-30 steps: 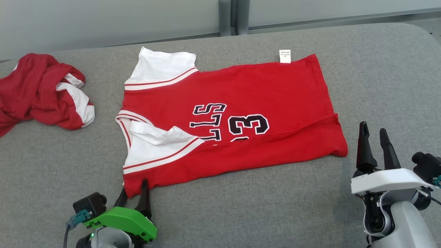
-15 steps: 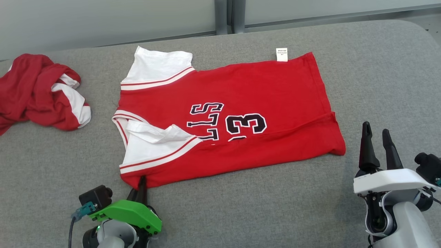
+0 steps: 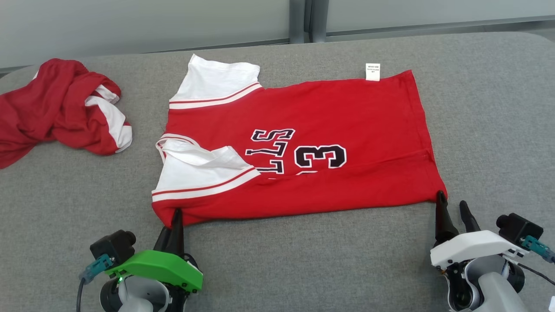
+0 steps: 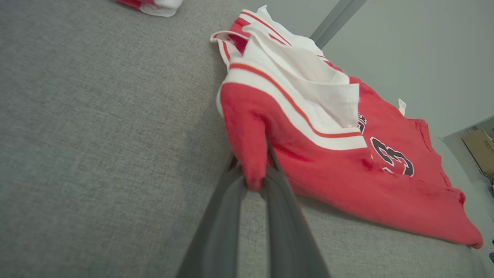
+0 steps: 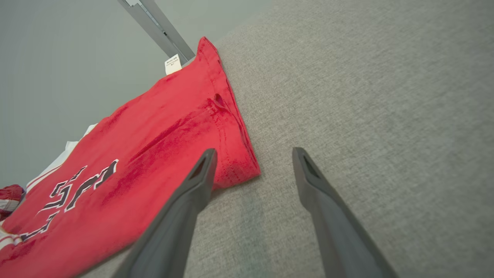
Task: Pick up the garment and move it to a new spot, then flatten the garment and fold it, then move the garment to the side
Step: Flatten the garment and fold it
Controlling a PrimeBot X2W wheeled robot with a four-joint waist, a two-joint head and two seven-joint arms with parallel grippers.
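Nearest, the left gripper (image 3: 175, 216) pinches the near-left corner of the garment (image 3: 325, 112); the right gripper (image 3: 452, 199) stands spread at its near-right corner; the garment lies spread on the grey table (image 3: 303, 260); farther off, left of it, sits a crumpled red cloth (image 3: 56, 108).

Left edge cuts crumpled red garment (image 3: 56, 108); label (image 3: 373, 72) print unreadable; jersey (image 3: 329, 112) lettering partly hidden under its fold.

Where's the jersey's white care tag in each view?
Head view: care tag upper right of centre, on the red jersey's far edge.
Left wrist view: care tag small, right of centre.
Right wrist view: care tag upper left, beside the grey post.
Shared landmark: that grey post beyond the jersey.
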